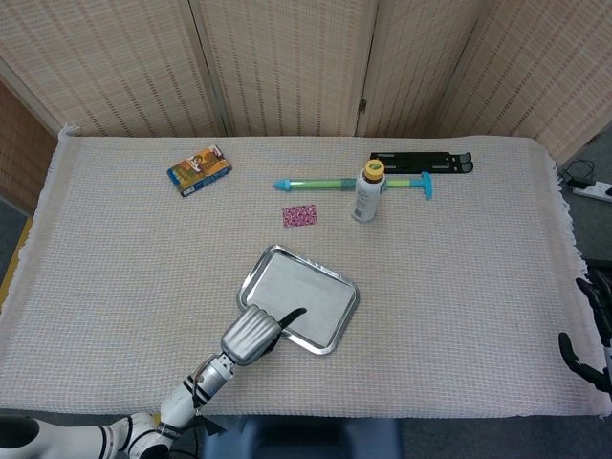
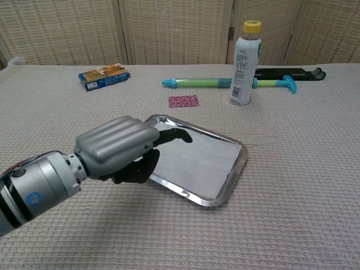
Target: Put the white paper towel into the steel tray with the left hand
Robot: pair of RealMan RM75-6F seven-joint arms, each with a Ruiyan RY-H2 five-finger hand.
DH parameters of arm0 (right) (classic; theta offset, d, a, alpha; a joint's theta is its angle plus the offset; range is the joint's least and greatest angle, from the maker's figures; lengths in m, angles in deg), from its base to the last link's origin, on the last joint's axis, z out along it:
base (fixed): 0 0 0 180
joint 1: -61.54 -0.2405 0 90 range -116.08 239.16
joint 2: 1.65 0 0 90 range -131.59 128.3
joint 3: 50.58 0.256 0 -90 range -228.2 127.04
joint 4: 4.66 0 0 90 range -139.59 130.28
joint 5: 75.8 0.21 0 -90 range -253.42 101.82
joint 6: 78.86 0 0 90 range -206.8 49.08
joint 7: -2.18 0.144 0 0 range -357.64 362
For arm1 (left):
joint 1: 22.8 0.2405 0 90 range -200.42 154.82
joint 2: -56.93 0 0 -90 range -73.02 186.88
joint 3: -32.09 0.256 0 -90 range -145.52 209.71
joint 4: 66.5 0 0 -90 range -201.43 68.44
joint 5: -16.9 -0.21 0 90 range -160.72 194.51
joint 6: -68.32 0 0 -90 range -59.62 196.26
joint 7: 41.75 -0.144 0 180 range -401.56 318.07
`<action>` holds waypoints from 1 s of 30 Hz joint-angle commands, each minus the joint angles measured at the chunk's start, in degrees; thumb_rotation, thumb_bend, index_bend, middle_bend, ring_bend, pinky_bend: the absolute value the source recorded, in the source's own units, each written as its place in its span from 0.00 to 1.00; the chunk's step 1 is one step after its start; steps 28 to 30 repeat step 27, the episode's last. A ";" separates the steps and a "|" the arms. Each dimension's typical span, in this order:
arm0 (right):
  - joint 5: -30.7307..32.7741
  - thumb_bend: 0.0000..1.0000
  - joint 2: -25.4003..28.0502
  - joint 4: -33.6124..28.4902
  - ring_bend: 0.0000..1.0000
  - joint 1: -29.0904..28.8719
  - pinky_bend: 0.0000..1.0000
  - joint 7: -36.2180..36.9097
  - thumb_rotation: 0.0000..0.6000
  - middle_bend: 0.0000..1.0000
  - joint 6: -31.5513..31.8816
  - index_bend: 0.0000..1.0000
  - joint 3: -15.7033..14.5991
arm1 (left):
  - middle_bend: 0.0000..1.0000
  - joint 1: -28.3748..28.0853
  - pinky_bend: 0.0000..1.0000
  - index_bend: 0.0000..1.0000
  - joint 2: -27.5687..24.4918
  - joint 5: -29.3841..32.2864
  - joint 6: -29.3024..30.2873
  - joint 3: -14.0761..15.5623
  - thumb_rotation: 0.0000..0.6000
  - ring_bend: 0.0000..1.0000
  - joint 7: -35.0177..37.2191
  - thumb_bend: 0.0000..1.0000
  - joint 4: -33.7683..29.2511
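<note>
Your left hand [image 2: 121,149] hovers empty, fingers loosely curled, over the steel tray's [image 2: 232,180] near-left rim, white paper towel [image 2: 202,160] inside.

Table [image 1: 115,287] w/ beige woven cloth [image 2: 304,185] over the whole top, fringe at the side edges. Directly on the cloth: steel tray [image 1: 331,333] near front-centre, angled; small pink patterned packet [image 1: 299,215] just behind it; white bottle [image 1: 366,192] w/ yellow cap, upright, right of the packet; green-and-teal tube toy [image 1: 325,183] lying flat behind packet, its right part passing behind the bottle; black flat stand [image 1: 421,163] at the back, right of centre; blue-orange snack pack [image 1: 199,169] back left, well apart from the rest.
</note>
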 commanded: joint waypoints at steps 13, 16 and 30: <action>-1.97 0.51 -3.04 0.15 0.00 -2.11 0.00 -7.13 1.00 0.00 -4.38 0.00 -1.38 | 0.18 24.36 0.10 0.11 -21.33 -5.57 32.43 9.03 1.00 0.05 6.03 0.33 -8.82; -3.26 0.51 -3.81 0.48 0.00 -2.72 0.00 -8.91 1.00 0.00 -5.17 0.00 -1.90 | 0.12 27.94 0.06 0.10 -23.57 -3.24 33.02 10.81 1.00 0.01 8.50 0.30 -8.34; -3.94 0.51 -5.81 0.60 0.00 -3.90 0.00 -13.21 1.00 0.00 -7.26 0.00 -2.53 | 0.00 31.55 0.00 0.03 -29.26 0.79 29.09 10.69 1.00 0.00 11.82 0.25 -11.17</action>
